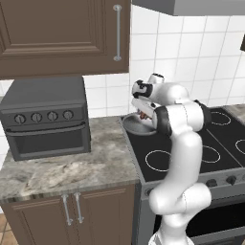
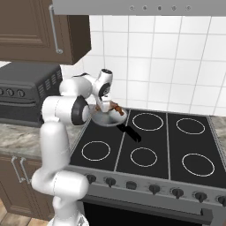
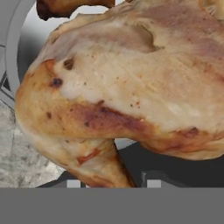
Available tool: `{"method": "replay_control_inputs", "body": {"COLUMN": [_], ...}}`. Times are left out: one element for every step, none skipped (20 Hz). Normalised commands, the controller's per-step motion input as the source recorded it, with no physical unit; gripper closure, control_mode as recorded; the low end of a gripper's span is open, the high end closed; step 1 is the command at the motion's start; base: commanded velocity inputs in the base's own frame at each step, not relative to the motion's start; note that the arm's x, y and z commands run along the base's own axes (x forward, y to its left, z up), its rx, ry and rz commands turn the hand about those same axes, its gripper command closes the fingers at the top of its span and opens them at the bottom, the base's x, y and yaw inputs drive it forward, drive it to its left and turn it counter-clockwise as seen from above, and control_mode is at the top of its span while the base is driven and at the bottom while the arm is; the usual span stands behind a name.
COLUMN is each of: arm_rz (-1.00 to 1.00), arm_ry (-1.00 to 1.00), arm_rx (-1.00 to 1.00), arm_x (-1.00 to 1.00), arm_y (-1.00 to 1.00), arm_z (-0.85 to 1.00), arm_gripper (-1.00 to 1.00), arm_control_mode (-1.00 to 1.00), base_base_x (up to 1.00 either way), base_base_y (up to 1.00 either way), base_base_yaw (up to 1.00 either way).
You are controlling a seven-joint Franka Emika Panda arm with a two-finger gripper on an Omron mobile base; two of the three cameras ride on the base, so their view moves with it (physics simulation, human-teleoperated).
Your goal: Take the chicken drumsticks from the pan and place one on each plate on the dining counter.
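Pincer point(image 2: 107, 107): low over the pan point(image 2: 107, 118), tips either side of a drumstick point(image 3: 131, 87); whether I already pinch it, I cannot tell.
Drumstick: in the pan, close under my hand camera.
Second drumstick point(image 3: 65, 6): just beyond, same pan.
Pan: on the stove's point(image 2: 150, 145) rear-left burner, beside the tabletop point(image 1: 57, 167).
Why so low: I judge I'm here to pick one piece.
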Motion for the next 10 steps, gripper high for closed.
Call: {"method": "replay_control_inputs", "body": {"arm_rz": [0.00,0.02,0.04,0.05,0.07,0.09,0.12,0.14,0.14,0.12], "arm_ry": [-0.11,-0.11,-0.09,-0.05,-0.01,0.00,0.00,0.00,0.00,-0.01], "arm_rx": [0.00,0.00,0.00,0.00,0.00,-0.01,0.00,0.00,0.00,-0.03], "arm_x": [-0.75,-0.77,-0.77,-0.74,-0.70,-0.64,-0.60,-0.54,-0.58,-0.59], "arm_y": [-0.30,-0.32,-0.30,-0.27,-0.19,-0.10,0.00,0.00,0.00,0.00], "arm_z": [0.31,0.30,0.27,0.29,0.30,0.32,0.41,0.45,0.50,0.51], "arm_gripper": [1.00,1.00,1.00,1.00,1.00,1.00,1.00,1.00,1.00,1.00], "arm_control_mode": [-1.00,-1.00,-1.00,-1.00,-1.00,-1.00,-1.00,-1.00,-1.00,-1.00], "base_base_x": [0.00,0.00,0.00,0.00,0.00,0.00,0.00,0.00,0.00,0.00], "base_base_y": [0.00,0.00,0.00,0.00,0.00,0.00,0.00,0.00,0.00,0.00], "base_base_yaw": [0.00,0.00,0.00,0.00,0.00,0.00,0.00,0.00,0.00,0.00]}}
